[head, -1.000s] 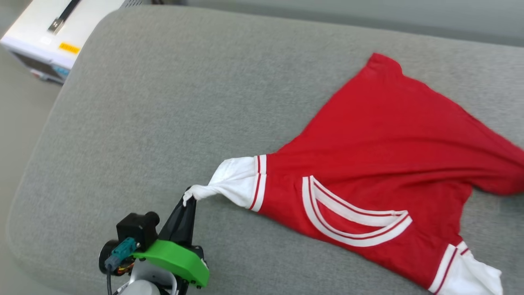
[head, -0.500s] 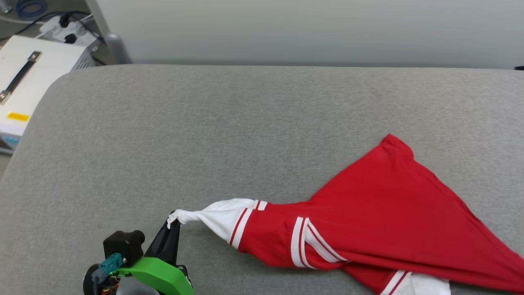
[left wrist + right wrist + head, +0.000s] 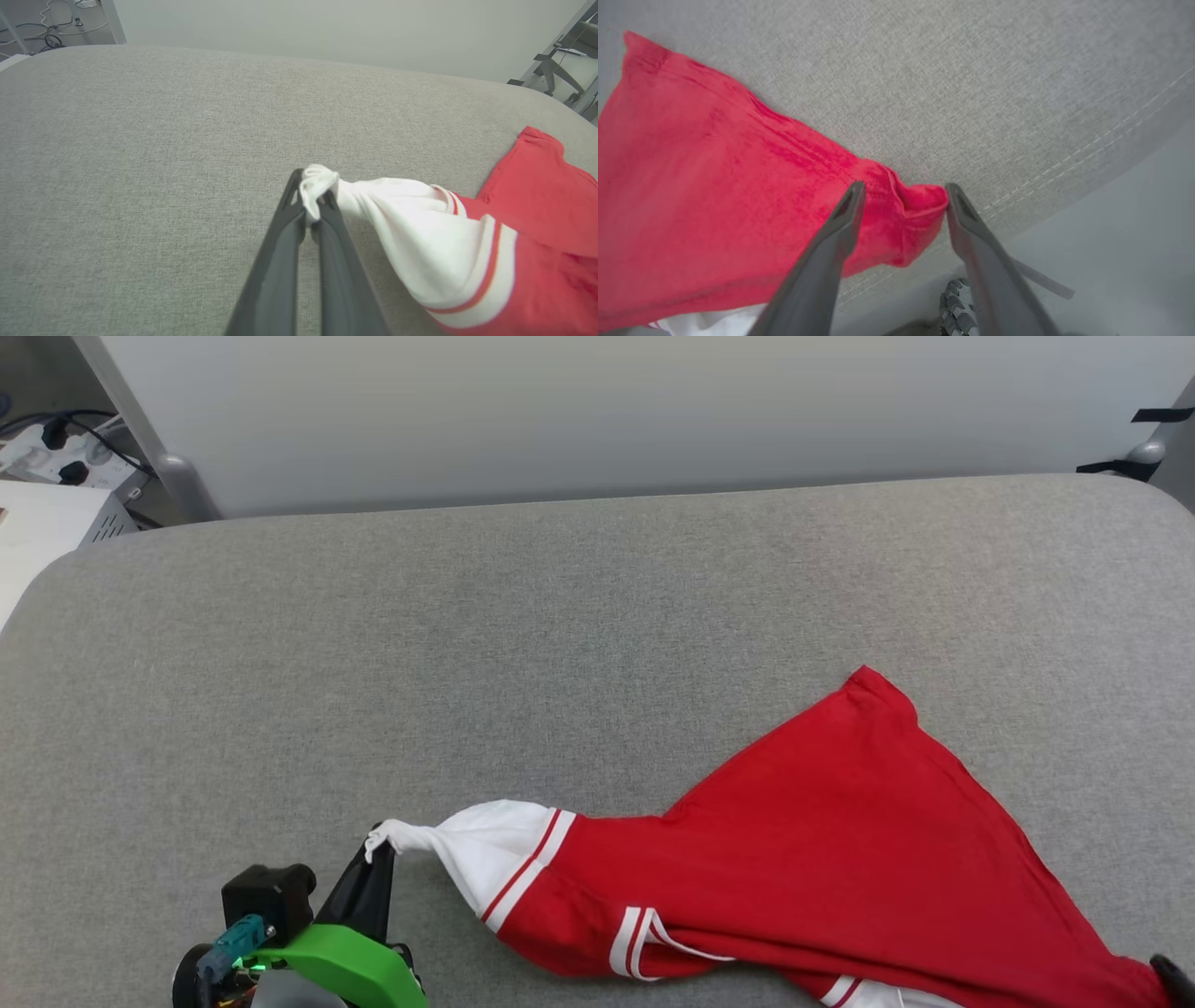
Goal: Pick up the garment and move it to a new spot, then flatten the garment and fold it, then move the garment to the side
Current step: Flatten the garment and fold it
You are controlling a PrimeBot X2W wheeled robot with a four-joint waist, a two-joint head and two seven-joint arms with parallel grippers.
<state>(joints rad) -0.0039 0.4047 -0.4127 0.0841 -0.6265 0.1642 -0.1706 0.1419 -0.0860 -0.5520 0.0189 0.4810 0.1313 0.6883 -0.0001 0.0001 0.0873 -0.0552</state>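
Observation:
The garment (image 3: 840, 859), a red T-shirt with white sleeves, lies stretched along the near part of the grey cushion (image 3: 560, 644). My left gripper (image 3: 378, 847) is at the lower left, shut on the twisted tip of one white sleeve (image 3: 420, 233), pulled taut from the pinch (image 3: 310, 186). The right gripper (image 3: 901, 186) stands open over the cushion's front edge. A bunched red corner of the garment (image 3: 714, 177) lies between its spread fingers. One dark fingertip (image 3: 1174, 978) shows at the lower right corner of the head view. The collar is mostly folded under.
A pale wall panel (image 3: 607, 411) backs the cushion. A white box (image 3: 37, 532), a power strip with cables (image 3: 47, 457) and a metal post (image 3: 177, 485) sit off the left end. The seamed front edge (image 3: 1064, 182) drops to the floor, with a wheel (image 3: 959, 298) below.
The head camera has swung, shifting the whole picture. The garment is drawn longer and narrower, its collar rolled under. My right gripper has opened, leaving the red corner loose. The left grip is unchanged.

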